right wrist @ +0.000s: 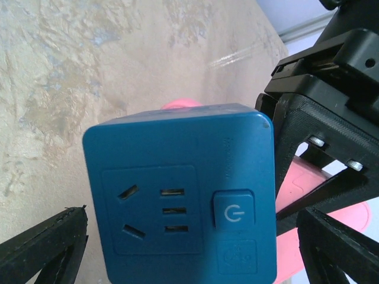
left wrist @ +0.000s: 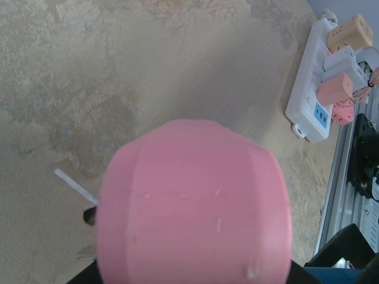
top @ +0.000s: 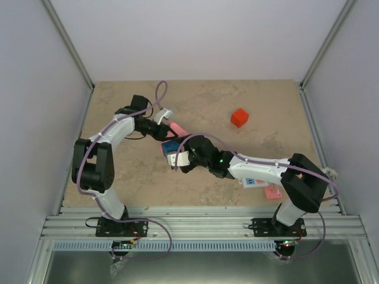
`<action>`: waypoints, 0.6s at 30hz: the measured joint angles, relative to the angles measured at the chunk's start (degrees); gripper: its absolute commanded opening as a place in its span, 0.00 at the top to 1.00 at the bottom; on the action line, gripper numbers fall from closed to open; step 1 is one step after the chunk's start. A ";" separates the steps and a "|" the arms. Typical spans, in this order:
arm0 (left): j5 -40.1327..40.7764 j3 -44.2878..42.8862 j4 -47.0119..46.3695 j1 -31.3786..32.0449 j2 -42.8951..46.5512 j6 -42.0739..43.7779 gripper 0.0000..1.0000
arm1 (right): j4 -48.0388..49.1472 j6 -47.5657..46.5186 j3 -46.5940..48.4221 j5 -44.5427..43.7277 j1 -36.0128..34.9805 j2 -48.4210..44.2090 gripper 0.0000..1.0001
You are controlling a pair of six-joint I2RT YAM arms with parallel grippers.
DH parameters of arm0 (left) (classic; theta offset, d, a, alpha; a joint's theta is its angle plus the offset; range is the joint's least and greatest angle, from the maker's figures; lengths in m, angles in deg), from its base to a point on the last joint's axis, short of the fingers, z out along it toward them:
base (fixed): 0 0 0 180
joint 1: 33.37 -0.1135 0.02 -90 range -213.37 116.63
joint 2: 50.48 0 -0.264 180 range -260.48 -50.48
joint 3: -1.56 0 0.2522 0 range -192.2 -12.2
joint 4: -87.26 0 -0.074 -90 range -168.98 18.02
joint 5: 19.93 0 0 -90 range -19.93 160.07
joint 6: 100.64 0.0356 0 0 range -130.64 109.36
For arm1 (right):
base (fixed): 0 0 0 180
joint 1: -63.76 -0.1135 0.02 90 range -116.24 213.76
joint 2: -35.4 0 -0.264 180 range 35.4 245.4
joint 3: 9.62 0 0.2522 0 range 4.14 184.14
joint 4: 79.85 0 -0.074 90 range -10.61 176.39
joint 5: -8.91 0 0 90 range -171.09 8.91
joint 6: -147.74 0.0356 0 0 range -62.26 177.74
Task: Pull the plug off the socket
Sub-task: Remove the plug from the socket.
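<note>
1. The left claw [top: 167, 126] is clenched on a pink block [left wrist: 192, 201].
2. The right claw [right wrist: 189, 251] is released. Its fingers [right wrist: 41, 248] stand either side of a blue outlet cube [right wrist: 177, 201], with gaps showing on both sides.
3. The cube sits against the pink block, just in front of the left claw.
4. A power strip lies flat on the worktop [top: 249, 100], well apart from both claws, back under the right arm.
5. A tan plug [left wrist: 350, 32] and a pink plug [left wrist: 334, 89] sit in it.
</note>
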 measured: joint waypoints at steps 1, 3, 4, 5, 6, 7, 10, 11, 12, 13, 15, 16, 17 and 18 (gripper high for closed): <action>-0.04 0.00 0.07 0.07 0.00 0.13 1.00 | 0.42 0.02 0.00 -0.35 -0.04 0.26 0.06; -0.13 -0.02 0.44 0.24 0.00 0.68 1.00 | 1.09 0.00 0.02 -0.90 -0.09 0.74 0.09; -0.20 -0.07 0.70 0.39 0.00 0.90 1.00 | 1.38 0.00 0.02 -1.05 -0.11 0.94 0.12; -0.22 -0.09 0.90 0.57 0.00 1.11 1.00 | 1.49 -0.04 0.02 -1.20 -0.11 1.05 0.14; -0.26 -0.11 1.03 0.81 0.00 1.27 1.00 | 1.64 -0.09 0.02 -1.40 -0.13 1.09 0.17; -0.26 -0.13 1.18 1.03 0.00 1.31 1.00 | 1.81 -0.17 0.04 -1.57 -0.13 1.09 0.19; -0.26 -0.39 1.25 1.27 -0.02 1.51 1.00 | 1.88 -0.59 0.04 -1.81 -0.35 1.16 0.22; -0.26 -0.48 1.25 1.27 -0.02 1.51 1.00 | 1.99 -0.70 0.04 -2.12 -0.48 1.18 0.24; -0.26 -0.55 1.27 1.25 -0.02 1.51 1.00 | 2.12 -0.92 0.04 -2.43 -0.57 1.20 0.27; -0.26 -0.63 1.25 1.22 -0.02 1.49 1.00 | 2.19 -1.18 0.00 -2.67 -0.70 1.20 0.31; -0.28 -0.81 1.25 1.25 -0.02 1.49 1.00 | 2.69 -1.77 -0.28 -3.26 -1.05 1.27 0.36; -0.24 -0.87 1.22 1.22 -0.02 1.49 1.00 | 3.43 -1.99 -0.63 -3.82 -1.31 1.38 0.38; -0.20 -0.92 1.25 1.22 -0.02 1.55 1.00 | 4.00 -2.34 -0.87 -4.22 -1.51 1.51 0.42; -0.09 -0.94 1.25 1.20 -0.02 1.70 1.00 | 4.57 -2.71 -1.07 -4.57 -1.66 1.60 0.45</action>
